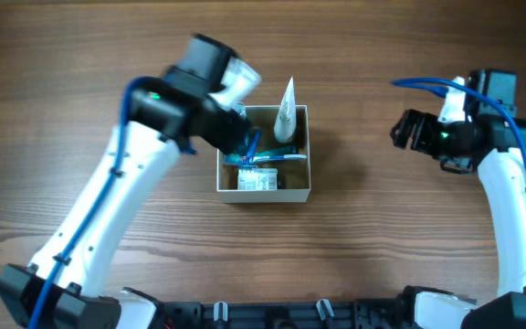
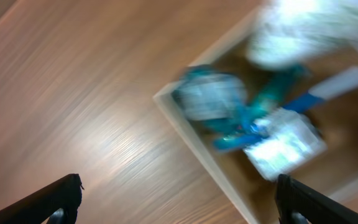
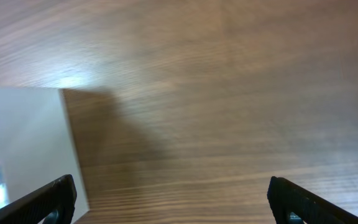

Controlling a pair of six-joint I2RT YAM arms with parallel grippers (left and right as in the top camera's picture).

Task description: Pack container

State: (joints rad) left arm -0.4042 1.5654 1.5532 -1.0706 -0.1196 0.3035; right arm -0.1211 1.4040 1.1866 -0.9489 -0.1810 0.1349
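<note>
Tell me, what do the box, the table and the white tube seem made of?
The container looks like cardboard: matte white outer walls, plain tan inside, thin straight edges. The table looks like wood or wood-look laminate: brown grain lines with a soft sheen. The white tube is probably plastic, smooth and slightly glossy.

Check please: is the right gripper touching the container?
Apart. The overhead view shows bare table between the right gripper and the container.

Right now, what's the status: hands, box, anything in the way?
Left gripper open, empty, over the container's edge. Right gripper open, empty, over table beside it. Container holds several items; white tube pokes over far rim.
</note>
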